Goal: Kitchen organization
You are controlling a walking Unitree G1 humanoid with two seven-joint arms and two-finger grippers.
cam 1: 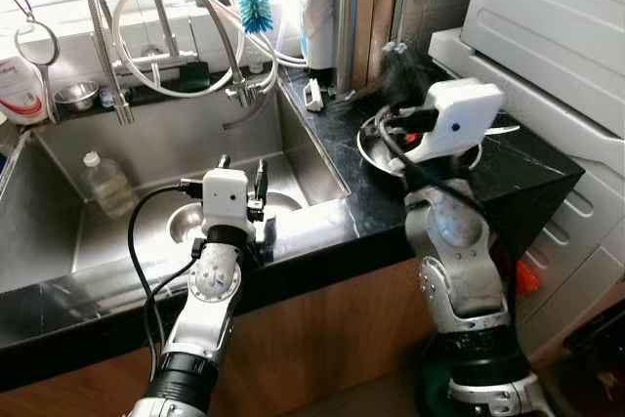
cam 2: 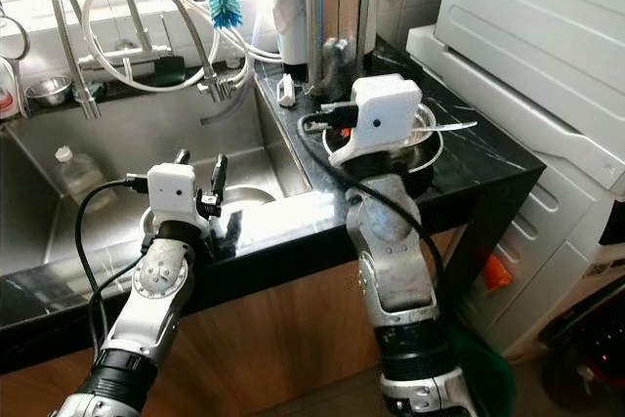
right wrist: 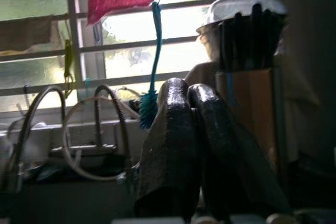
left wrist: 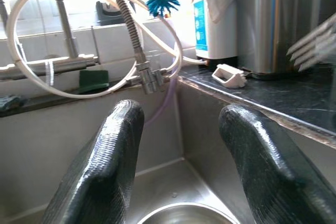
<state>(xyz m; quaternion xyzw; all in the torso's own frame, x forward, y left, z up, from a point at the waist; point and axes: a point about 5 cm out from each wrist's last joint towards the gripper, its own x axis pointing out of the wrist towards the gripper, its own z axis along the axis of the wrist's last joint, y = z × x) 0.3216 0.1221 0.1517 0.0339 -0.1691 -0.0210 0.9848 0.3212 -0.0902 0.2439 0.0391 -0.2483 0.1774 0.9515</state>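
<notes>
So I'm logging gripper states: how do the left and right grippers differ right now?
The left gripper has its fingers spread open; the right gripper has its fingers pressed together. The left hovers over the sink, above a steel bowl; the right is over the black counter, by a metal dish. Both have black fingers.

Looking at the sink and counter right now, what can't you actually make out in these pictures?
- Contents of the metal bowl on the counter: the right arm's wrist housing covers it in both eye views.
- Right claw: motion-blurred in the left eye view.
- Steel bowl in the sink: the left claw overlaps it.
- Label of the white container: cut by the frame edge.
</notes>
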